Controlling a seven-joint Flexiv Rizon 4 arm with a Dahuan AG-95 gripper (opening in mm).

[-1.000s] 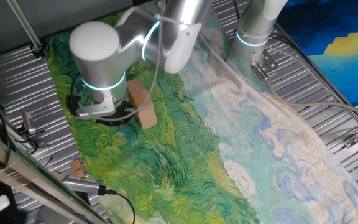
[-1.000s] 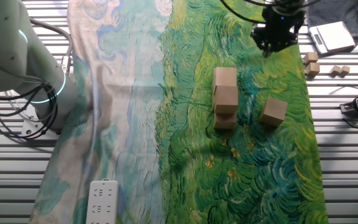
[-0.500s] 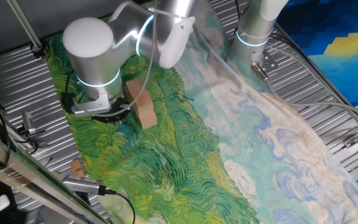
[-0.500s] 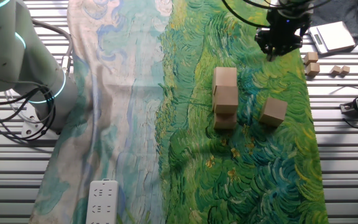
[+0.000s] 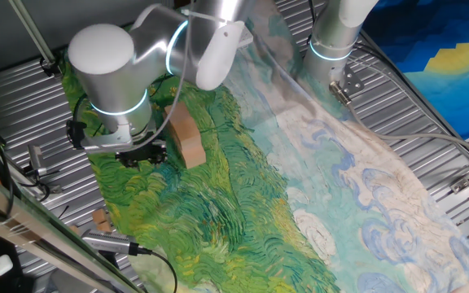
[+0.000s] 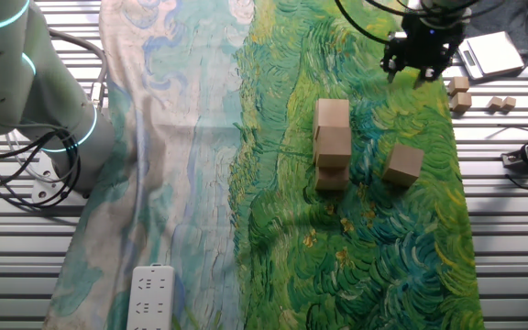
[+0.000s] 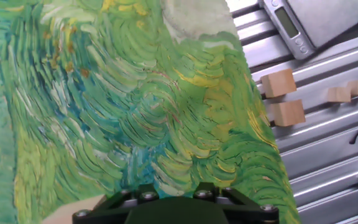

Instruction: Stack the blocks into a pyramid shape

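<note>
Seemingly the hand (image 6: 419,66) hovers near the spare blocks (image 6: 458,93) to fetch one; its finger spacing is unclear.

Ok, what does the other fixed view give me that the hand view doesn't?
Only the other fixed view: the block cluster on the cloth, the lone block beside it, the claw seen from outside, the arm base and the power strip.

Only the hand view: a close look at the bare cloth under the claw; its fingertips show at the bottom edge of the frame.

Both: the cloth edge, two blocks lying off it on the metal table, the small scraps and the scale.
</note>
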